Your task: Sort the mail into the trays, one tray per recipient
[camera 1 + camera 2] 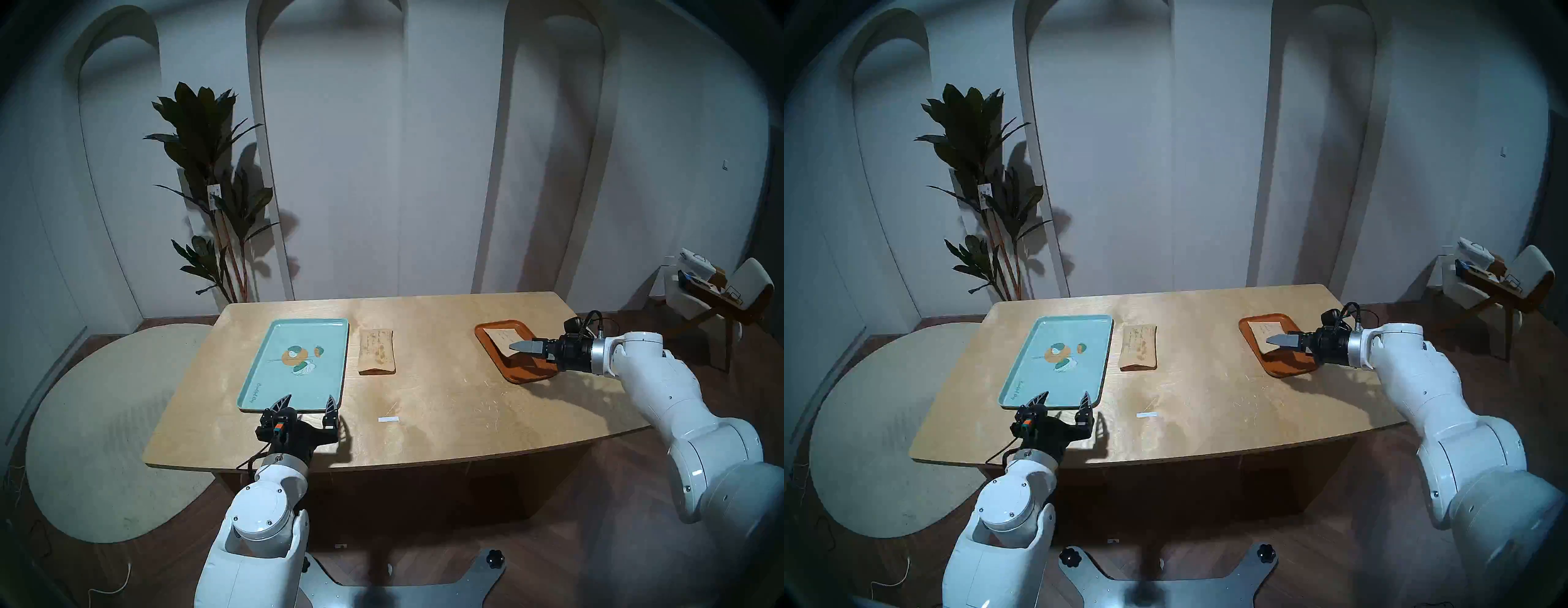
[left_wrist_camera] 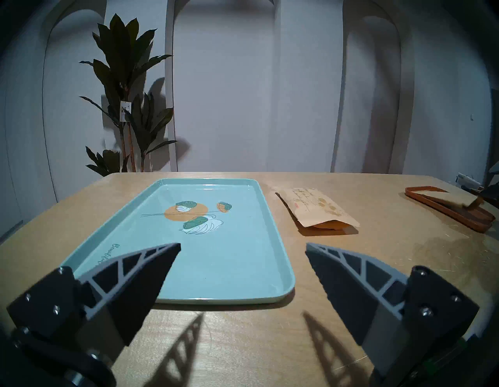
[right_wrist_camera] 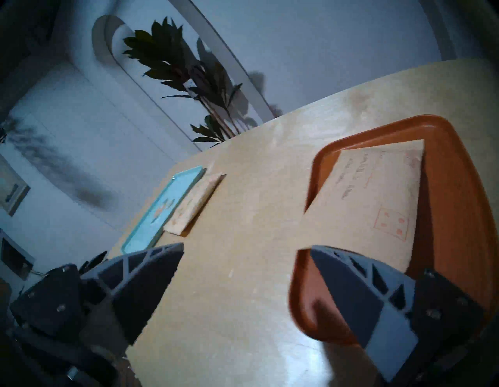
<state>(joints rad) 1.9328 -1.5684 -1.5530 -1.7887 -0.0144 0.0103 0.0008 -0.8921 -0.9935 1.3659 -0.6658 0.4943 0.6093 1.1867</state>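
Observation:
The mint-green leaf-print tray [image 1: 271, 382] [image 2: 237, 259] lies on the table's left side and holds nothing. The darker blotched envelope [image 1: 377, 352] [image 2: 316, 209] lies on the table just to the tray's right. The paler envelope [image 1: 502, 338] [image 3: 372, 200] lies in the orange-brown tray [image 1: 526, 373] [image 3: 453, 216] at the right, one corner over its rim. My left gripper [image 1: 309, 401] [image 2: 243, 244] is open and empty over the mint tray's near end. My right gripper [image 1: 515, 347] [image 3: 247, 246] is open and empty at the paler envelope's near edge.
A small white tape strip [image 1: 389, 419] lies on the table near the front, middle. A tall potted plant [image 1: 212, 191] stands behind the table's far left corner. A chair with clutter [image 1: 721, 293] stands off to the right.

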